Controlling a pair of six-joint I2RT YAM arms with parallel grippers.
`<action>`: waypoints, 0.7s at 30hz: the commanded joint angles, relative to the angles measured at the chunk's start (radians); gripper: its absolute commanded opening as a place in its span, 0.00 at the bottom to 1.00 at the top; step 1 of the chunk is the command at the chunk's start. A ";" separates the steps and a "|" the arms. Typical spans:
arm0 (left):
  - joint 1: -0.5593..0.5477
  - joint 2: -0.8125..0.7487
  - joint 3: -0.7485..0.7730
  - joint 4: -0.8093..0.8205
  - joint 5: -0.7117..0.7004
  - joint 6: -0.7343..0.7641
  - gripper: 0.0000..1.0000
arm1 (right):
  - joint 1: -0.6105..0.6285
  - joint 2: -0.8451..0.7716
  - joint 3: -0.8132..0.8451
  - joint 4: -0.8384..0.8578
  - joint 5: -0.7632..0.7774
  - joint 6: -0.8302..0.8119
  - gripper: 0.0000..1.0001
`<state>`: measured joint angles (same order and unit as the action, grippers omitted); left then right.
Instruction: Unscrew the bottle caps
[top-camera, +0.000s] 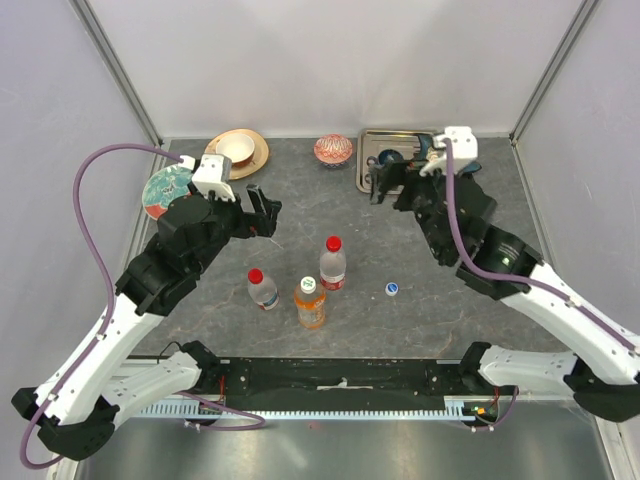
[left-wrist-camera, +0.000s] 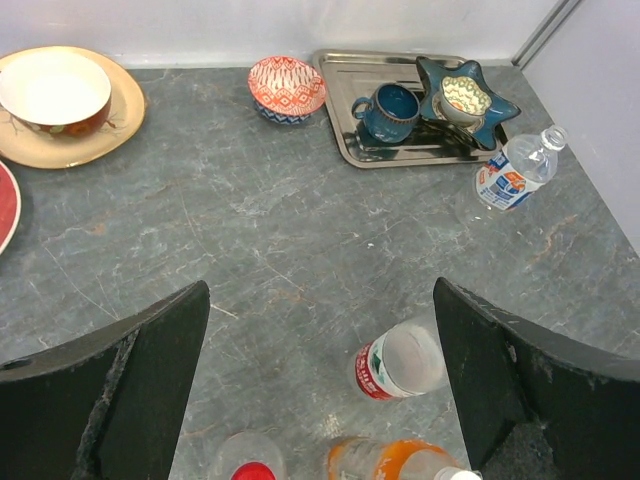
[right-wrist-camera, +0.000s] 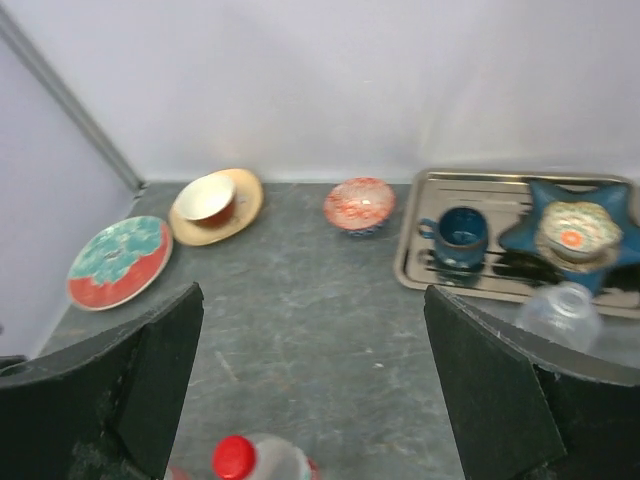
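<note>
Three capped bottles stand mid-table: a clear one with a red cap (top-camera: 262, 288), an orange-liquid one (top-camera: 310, 302), and a second clear red-capped one (top-camera: 333, 262). A small white-and-blue cap (top-camera: 392, 289) lies loose to their right. My left gripper (top-camera: 262, 212) hangs open above and behind them; in its wrist view, the red-labelled bottle (left-wrist-camera: 400, 360) lies between the open left gripper (left-wrist-camera: 320, 292)'s jaws. Another clear bottle with a blue label (left-wrist-camera: 515, 170) stands by the tray, its neck bare. My right gripper (top-camera: 385, 185) hovers open near the tray, nothing in it (right-wrist-camera: 312, 292).
At the back right, a metal tray (top-camera: 375, 140) holds a blue mug (left-wrist-camera: 388, 112) and a star-shaped dish (left-wrist-camera: 465, 98). A red patterned bowl (top-camera: 333, 149), a bowl on a tan plate (top-camera: 238, 150) and a teal-and-red plate (top-camera: 165, 190) line the back.
</note>
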<state>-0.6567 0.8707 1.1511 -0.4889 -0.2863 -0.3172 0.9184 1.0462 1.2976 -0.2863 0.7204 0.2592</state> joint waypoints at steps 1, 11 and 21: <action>0.003 -0.007 0.019 -0.007 0.025 -0.060 0.99 | 0.000 0.161 0.129 -0.175 -0.177 0.067 0.98; 0.003 -0.048 -0.045 0.016 0.070 -0.031 0.99 | 0.004 0.224 0.071 -0.128 -0.360 0.118 0.92; 0.003 -0.082 -0.088 0.030 0.073 0.006 0.98 | 0.026 0.287 0.019 -0.076 -0.454 0.149 0.83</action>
<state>-0.6567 0.8078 1.0801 -0.4938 -0.2291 -0.3336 0.9241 1.2995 1.3373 -0.3962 0.3134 0.3801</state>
